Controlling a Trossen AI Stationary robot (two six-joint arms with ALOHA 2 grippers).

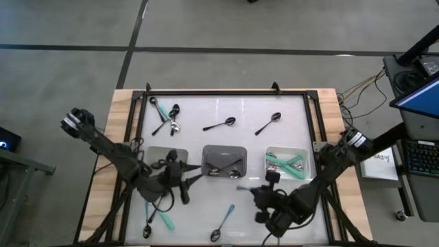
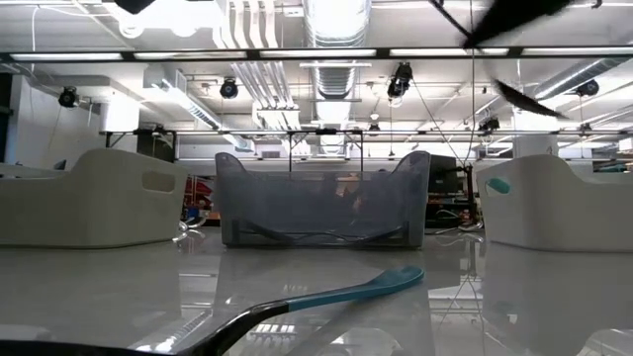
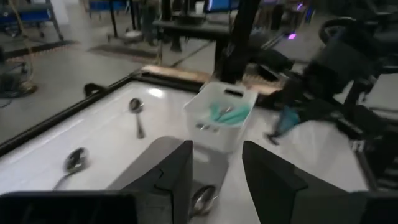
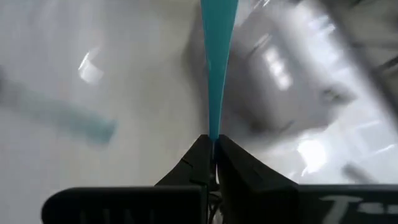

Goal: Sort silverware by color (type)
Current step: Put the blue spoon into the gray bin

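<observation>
White tabletop (image 1: 226, 147) framed by a black rail, seen from above, with three trays in a row at mid-frame. Far left: the left gripper (image 1: 184, 184) hangs just beside the left tray (image 1: 159, 155); its fingers (image 3: 166, 177) stand apart and hold nothing. Upper left: a small heap of spoons (image 1: 167, 116), black, silver and mint-green, still unsorted. Lower left: one green spoon (image 1: 164, 219) lying next to a black spoon (image 1: 147, 229). Centre: the grey tray (image 1: 224, 160) holds two crossed black spoons; above it lie two loose black spoons (image 1: 221, 125) (image 1: 269, 123), and below it a green spoon (image 1: 223, 223) lies on the table. Right: the right tray (image 1: 287, 163) already holds green spoons. Lower right: the right gripper (image 1: 255, 191) has its fingers pinched on a teal spoon handle (image 4: 217, 68), well above the table. Judgement: sorting is partly done; the black and green trays are started, and about eight spoons remain loose.
</observation>
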